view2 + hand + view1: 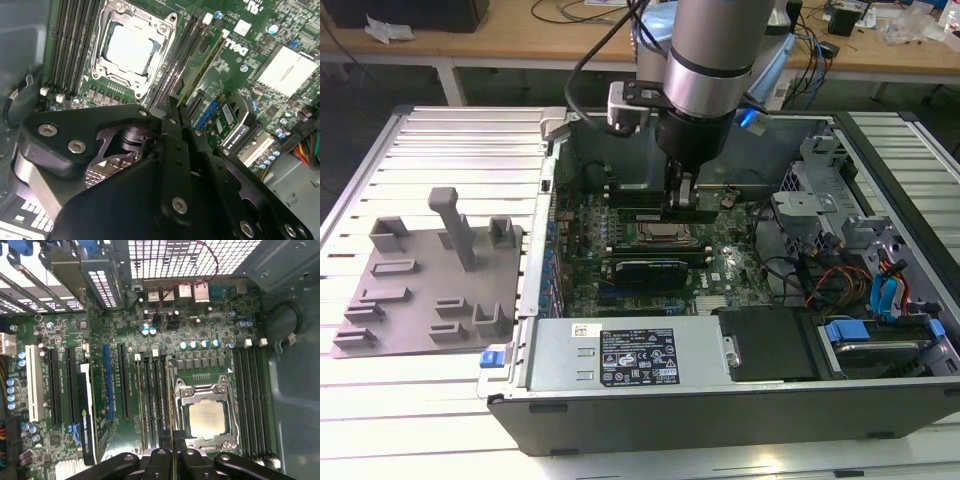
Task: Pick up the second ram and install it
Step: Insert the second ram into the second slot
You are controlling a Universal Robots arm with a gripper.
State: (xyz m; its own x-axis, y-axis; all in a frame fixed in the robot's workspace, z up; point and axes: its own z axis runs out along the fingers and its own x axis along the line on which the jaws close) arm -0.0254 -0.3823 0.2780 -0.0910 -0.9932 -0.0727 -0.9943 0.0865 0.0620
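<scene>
The ram (202,67) stands on edge, pinched between the jaws, which are closed thin near its middle; it reaches out on both sides of them, lined up over a slot (150,400) beside the CPU socket (206,417). Held edge-down like that, I'd say, so it can be pressed home. The gripper (682,200) hangs low inside the open case (740,400). One socket, four empty slots (252,400) on its far side, one grey fixture (425,285) on the surface.

The second ram (200,75) is held in the jaws over a slot beside the CPU socket (131,47).
</scene>
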